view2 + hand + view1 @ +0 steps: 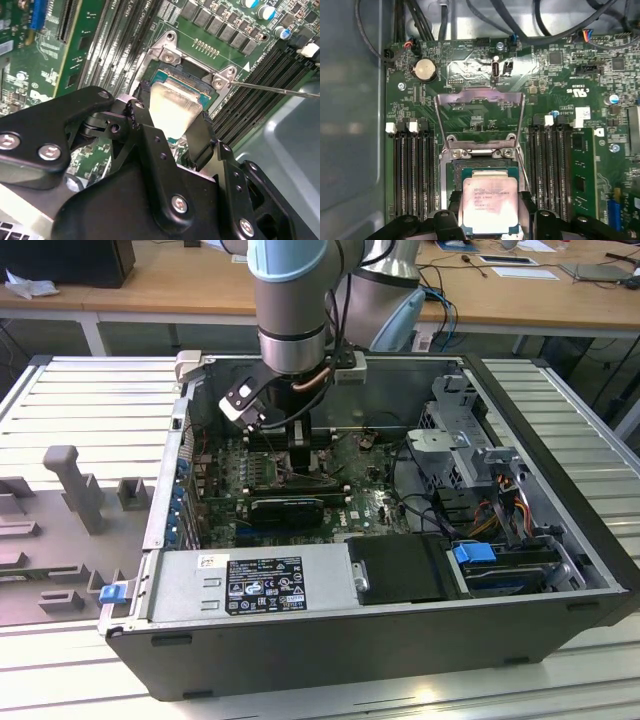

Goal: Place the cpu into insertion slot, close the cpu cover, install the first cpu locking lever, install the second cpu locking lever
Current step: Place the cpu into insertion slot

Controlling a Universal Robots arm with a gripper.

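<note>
In the exterior view, the gripper [300,450] is being held down inside the open computer case [350,650]. It is over the twelve o'clock part of the motherboard [375,505], with the long black card [285,508] lying just at its six o'clock.

In the second wrist view, the cpu [172,112] is being clamped by two opposite edges between the black fingers [202,137]. It is being carried close over the insertion slot [167,50]. Whether it is already touching the socket floor cannot be told. A thin metal rod [280,90] is lying just beside the slot's corner. If the chip is being set down tilted or off its corner marks, contacts underneath are likely to be bent.

In the first wrist view, the cpu [487,205] is being gripped over the near part of the insertion slot [480,146], not centred on it by the look of things. The cpu cover [480,96] is being left raised behind it, near upright. A knock could be dropping that frame onto the fingers [451,202]. The memory slots [412,170] flanking the socket are leaving little room for sideways correction.
</note>
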